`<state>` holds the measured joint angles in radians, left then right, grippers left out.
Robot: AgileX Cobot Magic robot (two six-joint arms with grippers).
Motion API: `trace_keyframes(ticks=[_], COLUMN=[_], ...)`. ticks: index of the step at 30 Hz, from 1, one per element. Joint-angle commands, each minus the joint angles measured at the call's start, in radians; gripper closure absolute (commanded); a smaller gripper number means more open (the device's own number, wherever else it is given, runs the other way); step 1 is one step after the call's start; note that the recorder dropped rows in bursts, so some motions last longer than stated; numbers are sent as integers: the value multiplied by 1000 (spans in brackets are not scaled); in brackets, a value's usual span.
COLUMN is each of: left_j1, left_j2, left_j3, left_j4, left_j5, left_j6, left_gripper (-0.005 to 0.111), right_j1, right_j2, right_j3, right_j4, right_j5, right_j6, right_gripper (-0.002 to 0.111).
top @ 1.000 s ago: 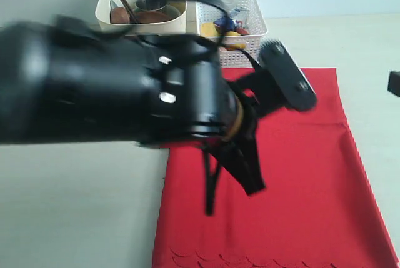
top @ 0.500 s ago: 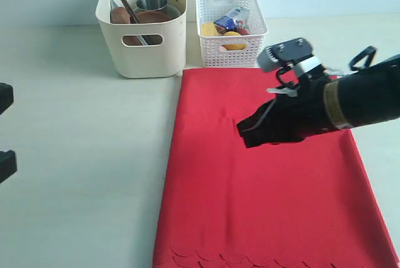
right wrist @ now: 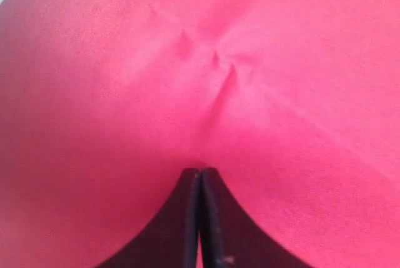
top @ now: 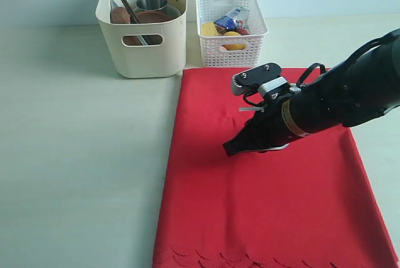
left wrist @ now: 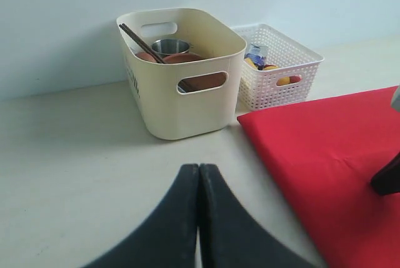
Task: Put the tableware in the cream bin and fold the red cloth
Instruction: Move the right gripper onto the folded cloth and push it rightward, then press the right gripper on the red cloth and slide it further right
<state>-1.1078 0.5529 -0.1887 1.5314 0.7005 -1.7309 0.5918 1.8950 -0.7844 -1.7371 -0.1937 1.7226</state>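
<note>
The red cloth (top: 269,205) lies flat on the desk (top: 81,155), scalloped edge nearest, its far edge just beside the cream bin (top: 145,59) and white basket (top: 230,52). The right gripper (top: 229,150) is clenched on nothing, its tip low over the cloth's creased middle. The left gripper (left wrist: 199,177), also clenched empty, hangs over bare desk. A steel cup (top: 152,2) and chopsticks (top: 123,2) sit in the bin.

Bright, even light with soft shadows; the red cloth (right wrist: 281,93) blurs close up.
</note>
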Motion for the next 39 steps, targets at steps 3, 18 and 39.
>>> trace_keyframes(ticks=[3,18,39], left_j1=[3,3,3], left_j2=[-6,-6,-6], left_j3=[2,2,2], left_j4=[13,17,-14], left_j5=[10,10,10], left_j6=[2,4,25], left_gripper=[106,106,106], right_j1=[0,0,-44], right_j2=[15,13,-184], right_j3=[41,168,82], right_j4=[-7,120,29], right_j5=[121,613,493], right_j6=[0,-148,-147], right_gripper=[108,108,108])
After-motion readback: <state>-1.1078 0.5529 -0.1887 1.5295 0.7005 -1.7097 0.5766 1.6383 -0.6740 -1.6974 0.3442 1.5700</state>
